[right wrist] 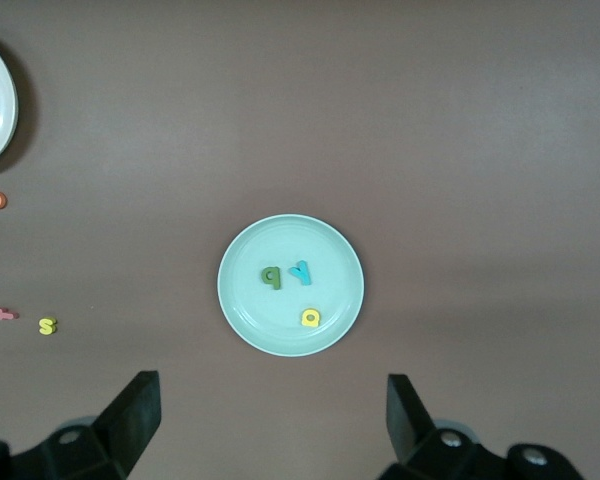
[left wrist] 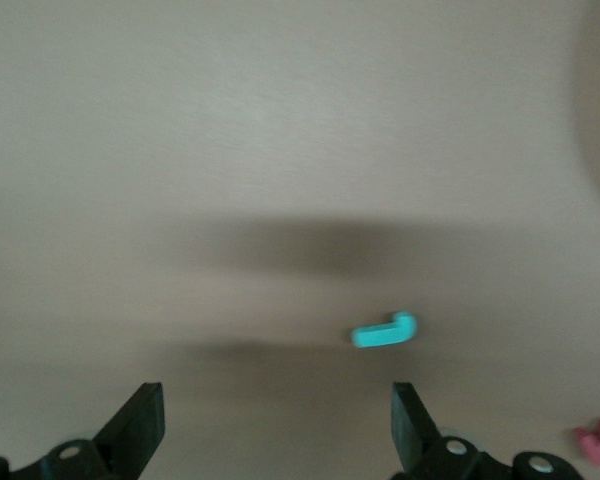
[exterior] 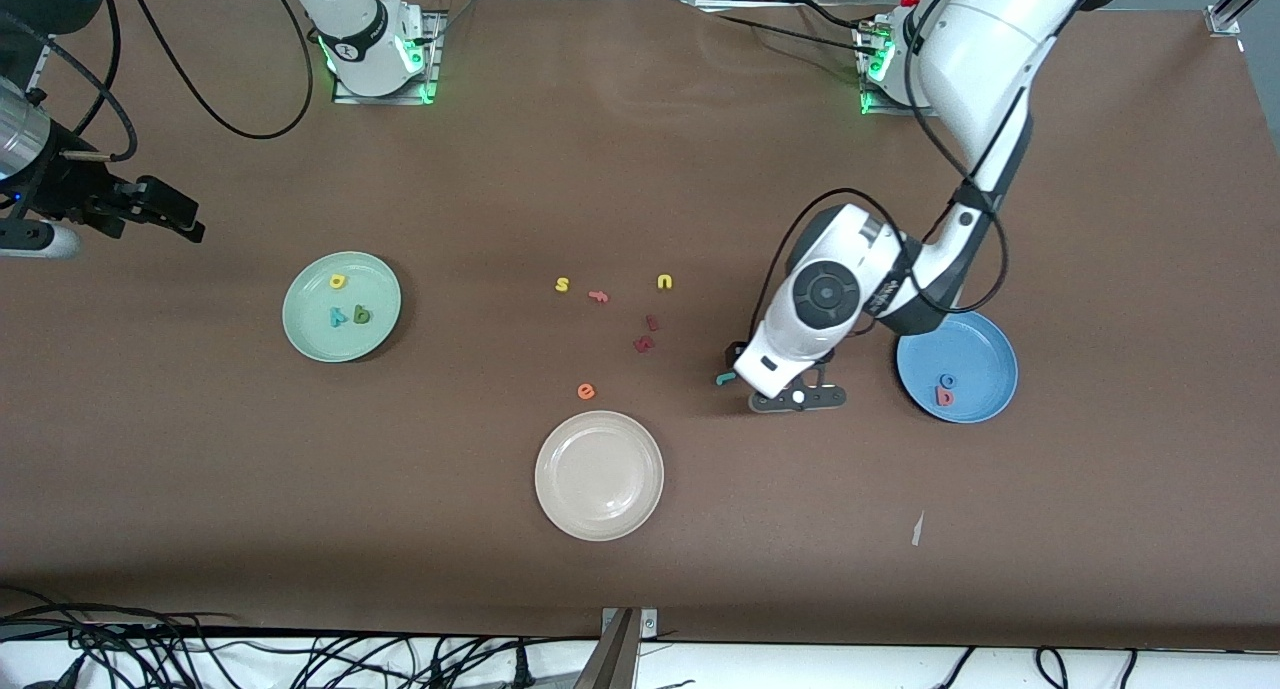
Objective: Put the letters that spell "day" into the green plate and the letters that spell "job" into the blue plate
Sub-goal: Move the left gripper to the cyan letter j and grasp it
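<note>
— Where was the teal j [exterior: 724, 378]?
— It lay flat on the brown table [exterior: 1000, 569], just beside the left gripper [exterior: 745, 369], whose fingers stood spread and empty, with bare cloth around it. The blue o [exterior: 946, 380] and red b [exterior: 944, 397] sat in the blue plate [exterior: 985, 344].
— And "day"?
— The yellow a [exterior: 338, 281], teal y [exterior: 339, 316] and dark green d [exterior: 361, 315] rested in the green plate [exterior: 305, 341]. The right gripper [exterior: 165, 209] waited, fingers apart, near the table's edge.
</note>
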Tool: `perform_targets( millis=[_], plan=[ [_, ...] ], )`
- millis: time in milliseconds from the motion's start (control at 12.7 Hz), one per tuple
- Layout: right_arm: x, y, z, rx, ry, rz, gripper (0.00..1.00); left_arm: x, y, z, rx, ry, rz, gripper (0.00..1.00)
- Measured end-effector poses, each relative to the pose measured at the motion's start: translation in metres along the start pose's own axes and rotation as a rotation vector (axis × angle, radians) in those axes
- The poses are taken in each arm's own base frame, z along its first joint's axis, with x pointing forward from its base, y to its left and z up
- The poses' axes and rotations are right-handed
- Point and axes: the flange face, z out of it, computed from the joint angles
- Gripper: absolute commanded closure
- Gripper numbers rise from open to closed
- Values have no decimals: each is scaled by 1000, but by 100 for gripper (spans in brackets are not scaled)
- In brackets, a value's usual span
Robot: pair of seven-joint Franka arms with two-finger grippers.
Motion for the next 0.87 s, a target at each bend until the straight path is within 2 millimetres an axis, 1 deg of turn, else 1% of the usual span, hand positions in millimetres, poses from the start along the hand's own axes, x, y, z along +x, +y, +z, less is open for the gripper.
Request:
perform_targets(
  millis=[158,237,316,553,790,869],
  plan=[
    [0,0,0,0,0,0,0,-1,28,18,-12,-2,-51,0],
    [0,0,0,0,-1,0,0,-1,38,27,-14,-4,-66,0],
    [0,0,0,0,-1,0,0,-2,44,36,-13,-8,-75,1],
    [0,0,1,0,-1,0,0,-1,47,53,-5,-20,-88,4],
    [0,0,1,0,-2,0,0,1,45,60,-6,-17,-91,11],
    [0,0,1,0,-2,0,0,2,44,60,-6,-16,-91,17]
  ],
)
